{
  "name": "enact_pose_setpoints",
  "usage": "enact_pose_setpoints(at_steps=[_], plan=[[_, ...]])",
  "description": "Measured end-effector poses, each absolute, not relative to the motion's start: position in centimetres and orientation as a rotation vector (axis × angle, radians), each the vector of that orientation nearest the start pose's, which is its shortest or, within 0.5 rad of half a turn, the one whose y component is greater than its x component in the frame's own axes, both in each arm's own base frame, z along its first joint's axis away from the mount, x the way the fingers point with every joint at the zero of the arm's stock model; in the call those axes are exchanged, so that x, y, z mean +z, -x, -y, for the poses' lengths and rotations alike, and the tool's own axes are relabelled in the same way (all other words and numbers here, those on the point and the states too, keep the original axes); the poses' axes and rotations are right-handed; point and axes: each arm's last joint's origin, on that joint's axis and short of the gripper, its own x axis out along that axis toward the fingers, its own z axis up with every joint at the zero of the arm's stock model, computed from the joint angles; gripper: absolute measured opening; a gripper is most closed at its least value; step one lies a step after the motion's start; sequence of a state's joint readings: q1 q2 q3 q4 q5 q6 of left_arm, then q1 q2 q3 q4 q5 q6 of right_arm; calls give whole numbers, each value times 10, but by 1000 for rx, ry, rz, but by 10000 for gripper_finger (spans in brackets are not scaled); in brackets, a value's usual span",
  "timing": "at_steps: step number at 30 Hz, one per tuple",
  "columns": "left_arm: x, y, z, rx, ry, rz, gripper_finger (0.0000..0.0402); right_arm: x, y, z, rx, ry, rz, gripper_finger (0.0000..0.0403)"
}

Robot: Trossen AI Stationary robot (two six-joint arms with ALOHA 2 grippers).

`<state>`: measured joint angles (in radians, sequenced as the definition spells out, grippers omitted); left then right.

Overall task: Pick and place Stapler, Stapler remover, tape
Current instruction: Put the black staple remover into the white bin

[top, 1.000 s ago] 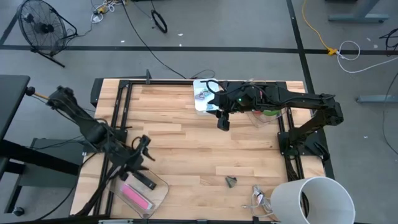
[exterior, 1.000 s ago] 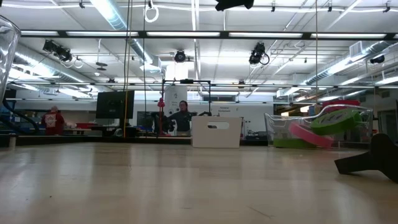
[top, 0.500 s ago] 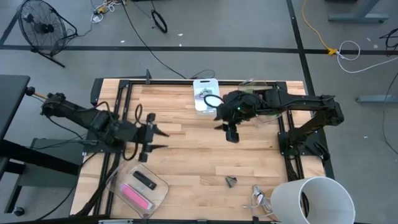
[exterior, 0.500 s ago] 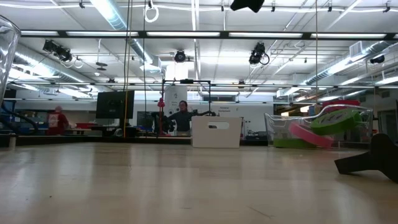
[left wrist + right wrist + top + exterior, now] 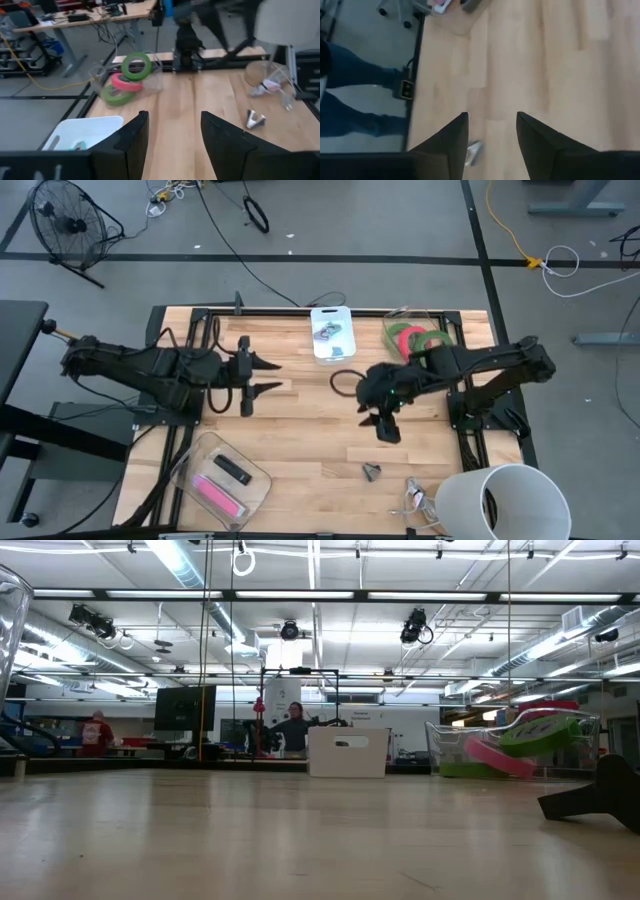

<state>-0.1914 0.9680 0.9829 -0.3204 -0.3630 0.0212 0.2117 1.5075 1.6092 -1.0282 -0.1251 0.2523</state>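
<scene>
Left gripper (image 5: pixel 262 375) over the table's (image 5: pixel 300 430) left half, jaws apart, empty. Right gripper (image 5: pixel 385 427) above the middle-right boards, jaws likewise parted — nothing held. Tape rolls (image 5: pixel 412 338) — two green, one red — in the clear bin (image 5: pixel 152 80) at the far right corner.

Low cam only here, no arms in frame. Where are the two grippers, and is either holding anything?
Observer: Left gripper hangs over the table's left-middle, fingers apart, nothing between them.
Operator: Right one?
Observer: Right gripper is over the centre-right, open and empty. A small grey metal piece lies nearer the front edge, apart from it.
Operator: Stapler?
Observer: A pink stapler lies in a clear tray at the front-left corner, beside a black item.
</scene>
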Motion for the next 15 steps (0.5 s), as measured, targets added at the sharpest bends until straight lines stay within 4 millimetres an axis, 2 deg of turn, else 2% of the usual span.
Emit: enact_pose_setpoints(at_steps=[4,9,15], plan=[[357,-204,23,194,-99,-287,183,362,-289,-82,153,-319,-1021,165],[357,-204,19,214,-97,-290,183,337,-288,-99,96,-459,-1074,168],[357,-205,18,210,-160,-299,183,299,-286,-117,50,-576,-1104,220]])
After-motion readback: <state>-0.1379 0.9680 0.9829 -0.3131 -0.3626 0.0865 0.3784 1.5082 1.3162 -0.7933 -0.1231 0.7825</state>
